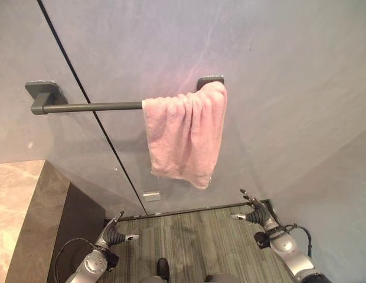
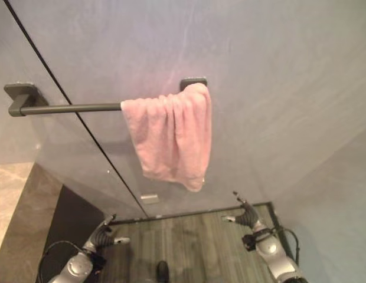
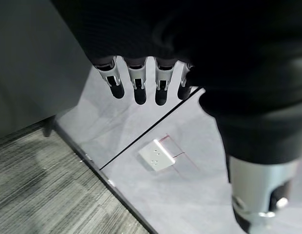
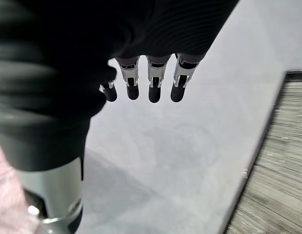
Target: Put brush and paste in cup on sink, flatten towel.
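on the wall rail [image 1: 91,107] the pink towel [image 1: 186,135] hangs bunched at its right end. left hand [image 1: 115,236] and right hand [image 1: 257,216] hover low, fingers straight, empty.

The pink towel [image 1: 186,137], bunched at the right end of the dark rail [image 1: 91,107], hides that stretch of rail and most of the right bracket [image 1: 210,80] from you. At the picture's edge, your right wrist view cuts the towel to a pink sliver [image 4: 7,195].
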